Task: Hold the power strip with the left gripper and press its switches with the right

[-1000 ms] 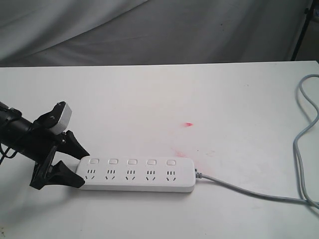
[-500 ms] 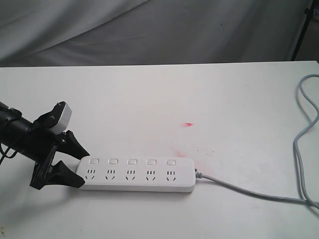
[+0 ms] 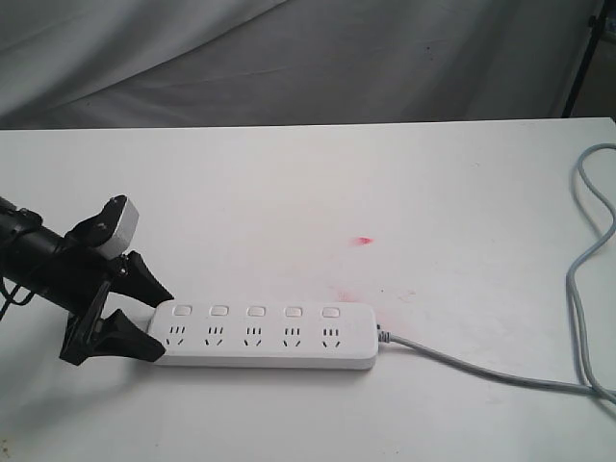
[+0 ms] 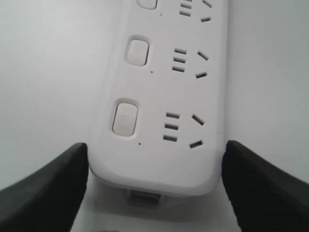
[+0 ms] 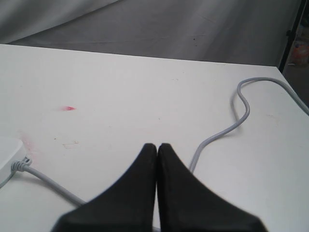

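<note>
The white power strip (image 3: 265, 334) lies flat near the table's front, its five switches (image 3: 255, 312) in a row along the far side. My left gripper (image 3: 164, 325), the black claw with the grey box, grips the strip's left end, one finger on each long side. In the left wrist view both fingers press the strip (image 4: 164, 96) beside the end switch (image 4: 125, 118), the gripper (image 4: 155, 145) shut on it. My right gripper (image 5: 157, 146) is shut on nothing, hovering over the table near the grey cable (image 5: 217, 135); the exterior view does not show it.
The grey cable (image 3: 481, 371) runs right from the strip and loops along the table's right edge (image 3: 592, 241). Red smudges (image 3: 364, 240) mark the white table behind the strip. A grey cloth hangs behind, with a black stand leg (image 3: 577, 58) at the far right.
The strip and its cable end have shifted very slightly away from the front edge between the left fingers. The left arm has barely moved.
</note>
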`<state>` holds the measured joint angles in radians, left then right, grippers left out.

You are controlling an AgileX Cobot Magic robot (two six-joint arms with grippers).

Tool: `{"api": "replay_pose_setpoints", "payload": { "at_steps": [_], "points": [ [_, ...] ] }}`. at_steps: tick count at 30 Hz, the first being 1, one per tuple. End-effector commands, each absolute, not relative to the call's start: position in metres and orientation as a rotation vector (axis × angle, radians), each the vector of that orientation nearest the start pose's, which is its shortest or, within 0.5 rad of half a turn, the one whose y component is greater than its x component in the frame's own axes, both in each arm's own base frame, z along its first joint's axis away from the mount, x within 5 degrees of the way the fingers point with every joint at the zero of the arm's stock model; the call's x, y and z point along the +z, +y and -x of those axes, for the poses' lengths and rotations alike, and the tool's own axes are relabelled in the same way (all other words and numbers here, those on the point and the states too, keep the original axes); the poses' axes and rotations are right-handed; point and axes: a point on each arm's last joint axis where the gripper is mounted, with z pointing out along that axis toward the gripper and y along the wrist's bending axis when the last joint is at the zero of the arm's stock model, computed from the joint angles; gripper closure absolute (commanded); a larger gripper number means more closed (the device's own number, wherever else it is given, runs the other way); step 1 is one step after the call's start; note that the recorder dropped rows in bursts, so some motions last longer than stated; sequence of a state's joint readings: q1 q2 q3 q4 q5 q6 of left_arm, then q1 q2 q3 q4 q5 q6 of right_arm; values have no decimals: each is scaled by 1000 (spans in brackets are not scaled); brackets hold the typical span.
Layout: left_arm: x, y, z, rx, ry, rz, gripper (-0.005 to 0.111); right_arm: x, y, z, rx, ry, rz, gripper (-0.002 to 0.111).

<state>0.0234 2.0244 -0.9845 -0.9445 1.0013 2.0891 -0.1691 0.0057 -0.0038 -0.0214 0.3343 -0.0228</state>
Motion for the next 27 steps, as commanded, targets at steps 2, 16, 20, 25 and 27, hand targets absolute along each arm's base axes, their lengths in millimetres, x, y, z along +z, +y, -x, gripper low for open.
{"api": "replay_pose_setpoints", "payload": {
  "at_steps": [2,16,20,25,27],
  "points": [
    [103,-57,-318,-855,1997,-1623,84,183,-10,-53,-151,1816,-125,108],
    [103,-57,-317,-854,1996,-1628,57,183,-10,-53,-151,1816,-125,108],
    [103,-57,-317,-854,1996,-1628,22,183,-10,-53,-151,1816,-125,108],
    [104,-57,-317,-852,1995,-1629,12,183,-10,-53,-151,1816,-125,108],
    [105,-57,-317,-847,1991,-1629,12,183,-10,-53,-151,1816,-125,108]
  ]
}}
